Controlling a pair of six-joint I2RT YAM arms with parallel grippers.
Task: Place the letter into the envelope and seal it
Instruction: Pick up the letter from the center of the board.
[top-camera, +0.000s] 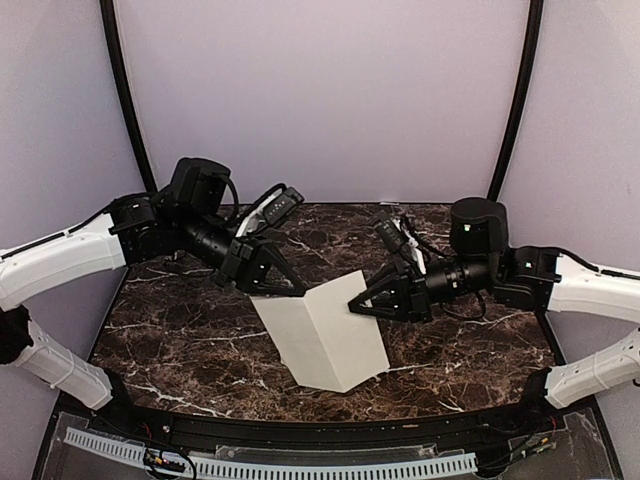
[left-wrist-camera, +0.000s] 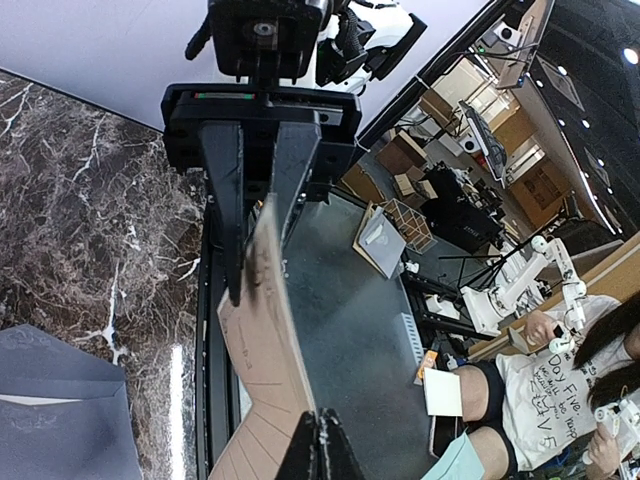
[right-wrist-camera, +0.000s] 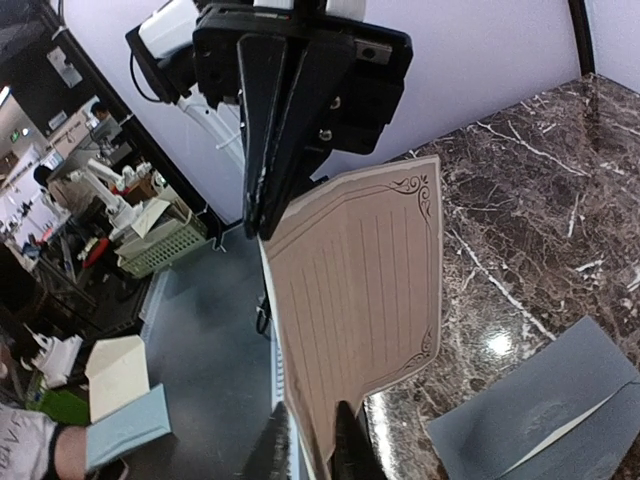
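Envelope (right-wrist-camera: 540, 410) lies flat on the dark marble table (top-camera: 180, 330). The letter (top-camera: 325, 335) is outside it, held up over the table and bent into a V between both arms. Your left gripper (top-camera: 297, 289) has its jaws clamped on the letter's upper left edge. Your right gripper (top-camera: 353, 307) has its jaws close on both sides of the opposite edge; you cannot tell if they press the paper. From the top camera the letter hides the envelope.
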